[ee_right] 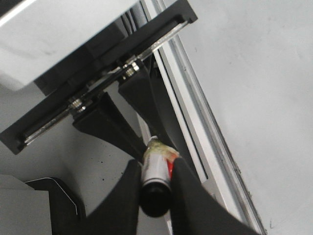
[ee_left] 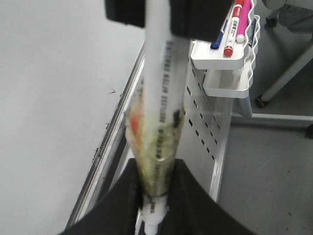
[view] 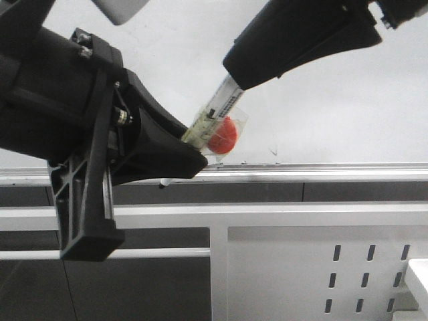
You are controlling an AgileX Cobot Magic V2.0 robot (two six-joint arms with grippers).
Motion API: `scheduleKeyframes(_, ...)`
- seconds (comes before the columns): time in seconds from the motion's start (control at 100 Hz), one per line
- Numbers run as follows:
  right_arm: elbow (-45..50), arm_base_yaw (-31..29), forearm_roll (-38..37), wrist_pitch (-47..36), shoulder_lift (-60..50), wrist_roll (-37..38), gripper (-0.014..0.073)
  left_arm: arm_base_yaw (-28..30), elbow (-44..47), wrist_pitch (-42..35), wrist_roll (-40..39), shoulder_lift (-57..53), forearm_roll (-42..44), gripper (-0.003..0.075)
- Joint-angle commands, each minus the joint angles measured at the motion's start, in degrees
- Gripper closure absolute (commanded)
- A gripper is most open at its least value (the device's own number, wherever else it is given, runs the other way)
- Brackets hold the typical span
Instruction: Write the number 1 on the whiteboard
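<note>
Left gripper (view: 190, 150) and right gripper (view: 234, 79) jaws both clamping one marker (view: 215, 114), beside whiteboard (view: 334, 100) rail (view: 321, 168), bare board above.

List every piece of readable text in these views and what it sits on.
Nothing can be read for sure.
Marker barrel: black print along it, too blurred.
Its label in the front view: too small.
Red pen in the white tray: characters too small.
Whiteboard: no writing.
</note>
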Motion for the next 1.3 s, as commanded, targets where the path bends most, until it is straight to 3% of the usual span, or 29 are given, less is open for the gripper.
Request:
scheduleKeyframes(0.0,-1.8,-0.1,2.9,-1.4,-0.8,-0.2,0.0663,-0.4,-1.8,-6.5,-0.1,-1.8,-1.8,0.0737)
scheduleKeyframes(0.09,-1.8,-0.1,2.9,-1.4,-0.8,-0.2,0.0663,-0.4,-1.8,-7.4,-0.1,-2.2,-2.1,0.0673)
scheduleKeyframes(0.14,-1.8,-0.1,2.9,-1.4,-0.8,0.4,0.0663,-0.4,-1.8,-8.8,-0.1,-3.0,-2.3,0.0587)
scheduleKeyframes(0.27,-1.7,-0.1,2.9,-1.1,-0.8,2.5,0.0663,-0.3,-1.8,-11.3,-0.1,-5.6,-6.5,0.0272)
scheduleKeyframes(0.31,-1.6,-0.1,2.9,-1.1,-0.8,2.5,0.0663,-0.3,-1.8,-10.7,-0.1,-6.8,-8.5,0.0213)
scheduleKeyframes(0.36,-1.6,-0.1,2.9,-1.2,-0.8,2.5,0.0663,-0.3,-1.8,-9.5,-0.1,-8.5,-10.5,0.0193)
scheduleKeyframes(0.54,-1.6,-0.6,2.9,-1.7,-2.3,4.7,0.0662,-0.3,0.4,-6.3,-0.1,-17.8,-16.3,0.0251)
scheduleKeyframes(0.72,1.2,-4.5,3.0,-2.2,-8.1,7.0,0.0662,-0.3,6.6,-7.4,-0.1,-29.7,-24.3,0.0369)
scheduleKeyframes(0.82,3.6,-6.0,5.1,-3.5,-13.0,7.4,0.0663,-0.2,11.1,-10.9,0.1,-35.8,-29.5,0.0495)
scheduleKeyframes(0.95,6.2,-6.2,6.0,-3.3,-19.8,7.5,0.0663,1.5,17.2,-18.3,0.2,-40.0,-36.3,0.0743)
scheduleKeyframes(1.05,8.0,-6.2,6.0,-3.2,-25.1,7.6,0.0663,3.1,21.3,-26.8,0.2,-40.6,-42.3,0.074)
scheduleKeyframes(1.14,9.4,-6.8,5.7,-6.0,-29.7,16.9,0.0663,4.3,24.0,-33.8,0.6,-40.5,-45.8,0.074)
scheduleKeyframes(1.19,10.1,-7.3,4.6,-7.9,-31.9,20.9,0.0663,5.1,24.7,-34.9,0.6,-40.5,-47.2,0.074)
scheduleKeyframes(1.29,11.1,-8.1,4.3,-10.0,-33.7,21.4,0.0663,6.4,25.2,-34.3,0.7,-40.5,-47.6,0.074)
